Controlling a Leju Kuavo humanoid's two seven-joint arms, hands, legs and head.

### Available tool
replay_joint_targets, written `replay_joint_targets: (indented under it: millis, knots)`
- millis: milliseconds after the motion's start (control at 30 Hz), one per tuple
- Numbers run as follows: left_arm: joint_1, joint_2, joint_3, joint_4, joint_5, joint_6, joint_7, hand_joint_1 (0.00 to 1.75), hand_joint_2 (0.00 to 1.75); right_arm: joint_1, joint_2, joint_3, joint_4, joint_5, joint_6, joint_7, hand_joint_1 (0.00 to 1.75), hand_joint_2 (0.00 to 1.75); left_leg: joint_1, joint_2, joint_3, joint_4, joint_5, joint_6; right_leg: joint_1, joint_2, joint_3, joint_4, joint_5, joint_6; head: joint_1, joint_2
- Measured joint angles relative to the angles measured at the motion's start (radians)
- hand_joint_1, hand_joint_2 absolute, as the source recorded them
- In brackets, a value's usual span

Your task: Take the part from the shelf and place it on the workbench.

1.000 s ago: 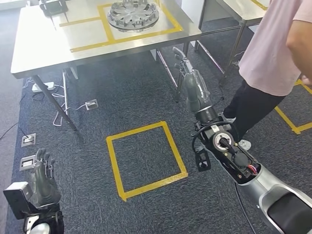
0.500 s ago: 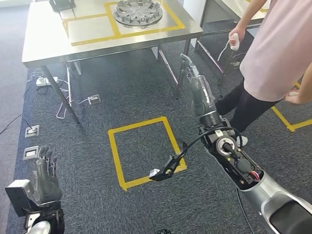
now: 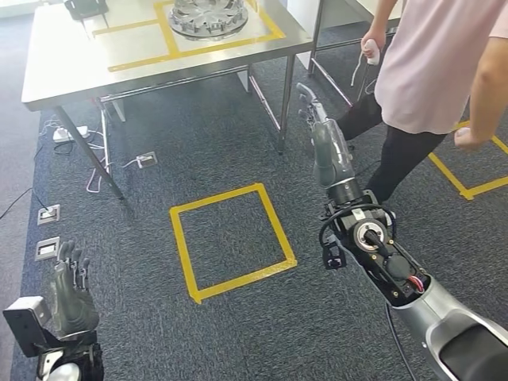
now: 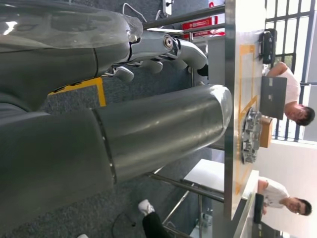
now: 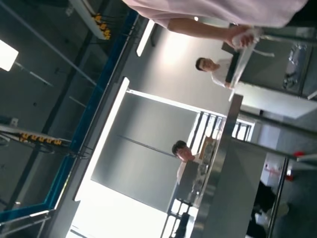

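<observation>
The round silver part (image 3: pixel 208 16) lies inside a yellow tape outline on the steel workbench (image 3: pixel 71 63) at the top of the head view. My right hand (image 3: pixel 311 107) reaches forward beside the bench's front right leg, holding nothing, with its fingers loosely extended. Low at the bottom left, my left hand (image 3: pixel 71 294) points its fingers upward and apart, empty. The left wrist view looks past that hand's thick thumb (image 4: pixel 168 124) to the same part (image 4: pixel 249 136) on the workbench (image 4: pixel 230 99).
A person in a pink shirt (image 3: pixel 431 63) stands close on the right, holding a small white object (image 3: pixel 371 51). A yellow tape square (image 3: pixel 230 238) marks the carpet ahead. Floor sockets (image 3: pixel 48 213) and cables lie under the bench's left end. A black device (image 3: pixel 84 8) sits on the bench.
The whole picture has shifted, so the camera moved. A black cable that swung out below my right wrist now hangs close to it. The person has stepped and moved their arms.
</observation>
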Motion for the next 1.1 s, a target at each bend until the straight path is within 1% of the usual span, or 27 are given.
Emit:
replay_joint_targets:
  millis: [33, 67, 100, 133, 167, 200, 233, 267, 300, 333, 367, 400, 433, 467, 500, 533, 567, 600, 633, 700, 767, 967, 1100]
  knots:
    - [0.0, 0.0, 0.001, 0.0, 0.0, 0.0, 0.0, 0.0, 0.0, 0.0, 0.0, 0.0, 0.0, 0.0, 0.0, 0.0, 0.0, 0.0, 0.0, 0.0, 0.042, -0.074, 0.035, 0.003, 0.0, 0.001, -0.001, 0.001, 0.002, 0.001, 0.0, 0.0]
    - [-0.001, 0.0, 0.002, 0.0, 0.0, 0.0, 0.0, 0.0, 0.0, 0.0, 0.0, -0.002, 0.0, 0.0, 0.0, 0.0, 0.0, 0.0, -0.002, 0.0, 0.089, -0.154, 0.061, 0.007, 0.002, 0.001, -0.003, 0.002, 0.003, 0.004, 0.0, 0.0]
    - [-0.001, 0.0, 0.002, 0.0, 0.001, 0.0, 0.0, 0.0, 0.0, 0.0, 0.0, -0.003, -0.001, 0.0, 0.0, 0.0, 0.0, 0.0, -0.003, -0.001, 0.12, -0.213, 0.078, 0.011, 0.003, 0.001, -0.006, 0.004, 0.004, 0.007, 0.0, 0.0]
    - [-0.001, 0.0, 0.003, 0.0, 0.002, -0.001, 0.0, 0.0, 0.0, 0.0, 0.0, -0.004, -0.001, 0.0, 0.001, 0.0, 0.0, 0.0, -0.005, -0.001, 0.137, -0.246, 0.083, 0.016, 0.004, 0.001, -0.008, 0.006, 0.006, 0.012, 0.0, 0.0]
    - [-0.001, 0.0, 0.003, 0.0, 0.004, -0.001, 0.0, 0.0, 0.0, 0.0, 0.0, -0.005, -0.001, 0.0, 0.002, 0.0, 0.0, 0.0, -0.006, -0.002, 0.143, -0.262, 0.083, 0.02, 0.006, 0.001, -0.011, 0.007, 0.009, 0.017, 0.001, 0.0]
    - [-0.001, 0.0, 0.003, 0.0, 0.006, -0.001, 0.0, 0.0, 0.0, 0.0, 0.0, -0.005, -0.001, 0.0, 0.003, 0.0, 0.0, 0.0, -0.005, -0.002, 0.139, -0.264, 0.086, 0.025, 0.006, 0.001, -0.013, 0.008, 0.011, 0.022, 0.002, 0.0]
    - [-0.001, 0.0, 0.004, 0.0, 0.008, -0.002, 0.0, 0.0, 0.0, 0.0, 0.0, -0.006, -0.002, 0.0, 0.004, 0.001, 0.0, 0.0, -0.002, -0.002, 0.138, -0.268, 0.088, 0.03, 0.005, 0.002, -0.017, 0.013, 0.007, 0.026, 0.002, 0.0]
    - [-0.001, 0.0, 0.004, 0.0, 0.01, -0.002, 0.0, 0.0, 0.0, 0.0, 0.0, -0.007, -0.002, 0.0, 0.004, 0.001, 0.0, 0.0, 0.0, -0.001, 0.137, -0.271, 0.092, 0.036, 0.005, 0.002, -0.027, 0.03, -0.008, 0.03, 0.005, 0.0]
    - [-0.001, 0.0, 0.004, 0.0, 0.01, -0.001, 0.0, 0.0, 0.0, 0.0, 0.0, -0.008, -0.002, 0.0, 0.005, 0.001, 0.0, 0.0, 0.003, -0.001, 0.136, -0.274, 0.096, 0.042, 0.004, 0.002, -0.045, 0.069, -0.035, 0.034, 0.007, 0.0]
    - [0.0, -0.001, 0.004, 0.0, 0.01, -0.001, 0.0, 0.0, 0.0, 0.0, 0.0, -0.008, -0.002, 0.0, 0.005, 0.001, 0.0, 0.0, 0.004, 0.0, 0.133, -0.275, 0.098, 0.046, 0.002, 0.002, -0.072, 0.132, -0.072, 0.038, 0.01, 0.0]
    - [0.001, -0.001, 0.004, -0.001, 0.01, 0.0, 0.0, 0.0, 0.0, 0.001, 0.0, -0.009, -0.002, 0.0, 0.005, 0.001, 0.0, 0.0, 0.003, 0.0, 0.129, -0.275, 0.101, 0.049, 0.001, 0.002, -0.104, 0.211, -0.111, 0.041, 0.013, 0.0]
    - [0.003, -0.002, 0.004, -0.001, 0.01, 0.002, 0.0, 0.0, 0.0, 0.003, 0.0, -0.009, -0.002, 0.0, 0.006, 0.002, 0.0, 0.0, 0.003, 0.0, 0.125, -0.275, 0.103, 0.051, 0.0, 0.002, -0.132, 0.284, -0.141, 0.045, 0.014, 0.0]
    - [0.005, -0.002, 0.004, -0.001, 0.009, 0.004, 0.0, 0.0, 0.0, 0.005, 0.0, -0.009, -0.001, 0.0, 0.006, 0.002, 0.0, 0.0, 0.003, 0.0, 0.121, -0.274, 0.106, 0.051, -0.001, 0.002, -0.147, 0.329, -0.153, 0.048, 0.015, 0.0]
    - [0.007, -0.002, 0.004, -0.001, 0.009, 0.007, 0.001, 0.0, 0.0, 0.005, 0.0, -0.008, -0.001, 0.0, 0.006, 0.002, 0.0, 0.0, 0.004, 0.0, 0.119, -0.273, 0.107, 0.05, -0.003, 0.002, -0.142, 0.331, -0.145, 0.049, 0.015, 0.0]
    - [0.009, -0.002, 0.004, -0.001, 0.008, 0.01, 0.001, 0.0, 0.0, 0.005, 0.0, -0.008, -0.001, 0.001, 0.006, 0.002, 0.0, 0.0, 0.004, 0.0, 0.118, -0.272, 0.109, 0.049, -0.005, 0.002, -0.116, 0.289, -0.118, 0.05, 0.016, 0.0]
    - [0.01, -0.003, 0.004, -0.001, 0.006, 0.013, 0.002, 0.0, 0.0, 0.005, 0.0, -0.008, -0.001, 0.002, 0.006, 0.002, 0.0, 0.0, 0.004, -0.001, 0.118, -0.27, 0.109, 0.047, -0.007, 0.002, -0.074, 0.213, -0.081, 0.05, 0.016, 0.0]
    - [0.011, -0.003, 0.004, -0.002, 0.005, 0.016, 0.002, 0.0, 0.0, 0.004, 0.0, -0.009, -0.001, 0.003, 0.005, 0.002, 0.0, 0.0, 0.003, -0.001, 0.116, -0.267, 0.109, 0.044, -0.007, 0.002, -0.032, 0.134, -0.053, 0.049, 0.017, 0.0]
    - [0.011, -0.003, 0.004, -0.002, 0.004, 0.017, 0.003, 0.0, 0.0, 0.003, 0.0, -0.009, -0.001, 0.004, 0.005, 0.002, 0.0, 0.0, 0.001, -0.002, 0.113, -0.263, 0.11, 0.04, -0.006, 0.002, 0.0, 0.069, -0.037, 0.047, 0.017, 0.0]
    - [0.01, -0.003, 0.004, -0.003, 0.002, 0.019, 0.003, 0.0, 0.0, 0.003, 0.0, -0.009, -0.001, 0.004, 0.005, 0.002, 0.0, 0.0, -0.002, -0.002, 0.107, -0.258, 0.11, 0.037, -0.007, 0.003, 0.019, 0.028, -0.031, 0.044, 0.017, 0.0]
    - [0.012, -0.002, 0.004, -0.004, 0.001, 0.02, 0.004, 0.0, 0.0, 0.005, 0.0, -0.009, -0.001, 0.005, 0.005, 0.002, 0.0, 0.0, -0.007, -0.003, 0.093, -0.252, 0.113, 0.041, -0.006, 0.003, 0.023, 0.009, -0.034, 0.04, 0.012, 0.0]
    - [0.014, -0.002, 0.005, -0.005, 0.0, 0.021, 0.004, 0.0, 0.0, 0.007, 0.0, -0.008, -0.001, 0.007, 0.004, 0.002, 0.0, 0.0, -0.007, -0.002, 0.089, -0.253, 0.117, 0.047, -0.004, 0.004, 0.02, 0.01, -0.032, 0.039, 0.008, 0.0]
    - [0.015, -0.002, 0.005, -0.007, -0.001, 0.03, 0.005, 0.0, 0.0, 0.007, 0.0, -0.008, -0.002, 0.009, 0.003, 0.003, 0.0, 0.0, -0.002, -0.002, 0.091, -0.259, 0.124, 0.035, 0.001, 0.004, 0.019, 0.01, -0.03, 0.031, 0.006, 0.0]
    - [0.02, 0.001, 0.007, -0.013, -0.002, 0.034, 0.006, 0.0, 0.0, 0.007, 0.0, -0.007, -0.002, -0.017, 0.012, -0.002, 0.0, 0.0, -0.003, -0.003, 0.089, -0.254, 0.119, 0.037, 0.0, 0.003, 0.02, 0.01, -0.031, 0.032, 0.004, 0.0]
